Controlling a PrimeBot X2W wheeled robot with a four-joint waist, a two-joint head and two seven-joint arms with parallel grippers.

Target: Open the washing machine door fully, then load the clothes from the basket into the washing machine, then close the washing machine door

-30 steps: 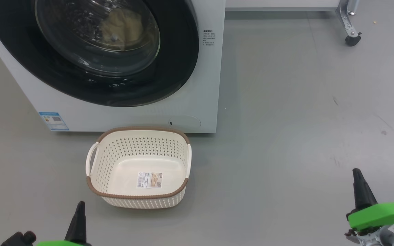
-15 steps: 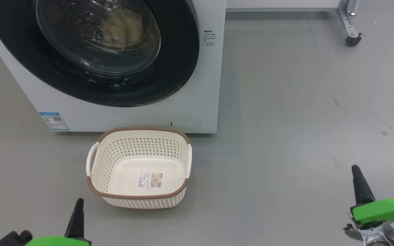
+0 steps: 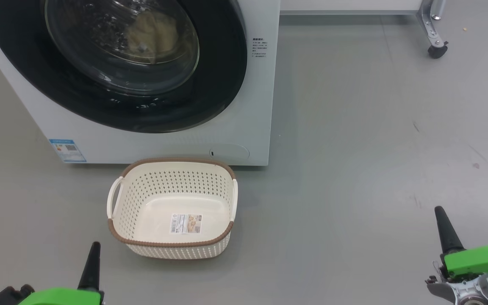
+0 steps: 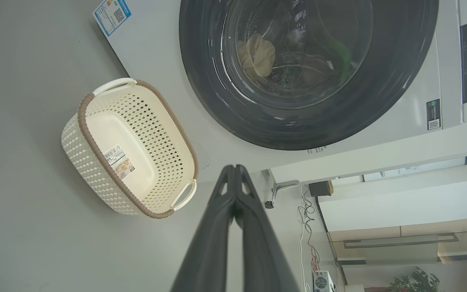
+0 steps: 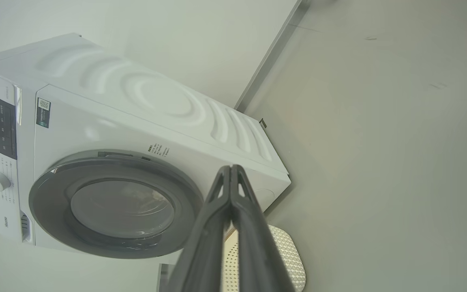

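Note:
The white washing machine (image 3: 244, 127) stands at the top left with its door (image 3: 223, 84), a glossy black ring around clear glass, shut against the front. Pale cream clothes (image 3: 153, 36) lie inside the drum behind the glass. The cream basket (image 3: 176, 160) sits on the floor before the machine, holding just the label on its floor. My left gripper (image 3: 95, 245) is shut at the lower left, short of the basket. At the lower right, far from the basket, my right gripper (image 3: 439, 209) is also shut. In the left wrist view my left gripper (image 4: 235, 167) points between the basket (image 4: 91, 134) and the door (image 4: 399, 81). My right gripper (image 5: 231, 167) overlaps the machine (image 5: 156, 101).
A metal leg with a black caster (image 3: 436, 48) stands at the top right on the grey floor (image 3: 375, 148). Cables (image 4: 306, 211) and a small fan box (image 4: 322, 280) lie beside the machine by the wall.
My left gripper has crept slightly up and left in the head view. The right gripper has stayed at about the same spot. Basket, door and clothes are unmoved.

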